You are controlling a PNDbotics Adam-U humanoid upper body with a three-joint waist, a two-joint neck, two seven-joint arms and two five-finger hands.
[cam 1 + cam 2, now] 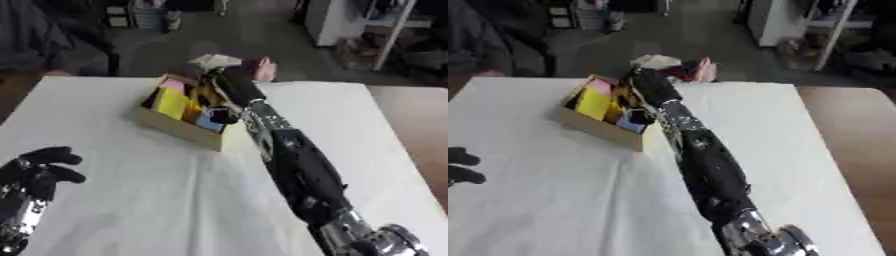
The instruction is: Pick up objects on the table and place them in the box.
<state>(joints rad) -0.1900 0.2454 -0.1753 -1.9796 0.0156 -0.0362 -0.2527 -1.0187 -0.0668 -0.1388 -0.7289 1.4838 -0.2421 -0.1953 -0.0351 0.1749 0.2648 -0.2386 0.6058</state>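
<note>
white table: right hand over box.

Cardboard box: open-topped, on white table, toward its far side. Contents: yellow item, pink item behind it, light-blue item at the box's near right corner. Right arm: extends from the lower edge to the box; right hand over the box's right side, fingers not discernible. Left hand: dark fingers at the frame edge, well apart from the box.
</note>
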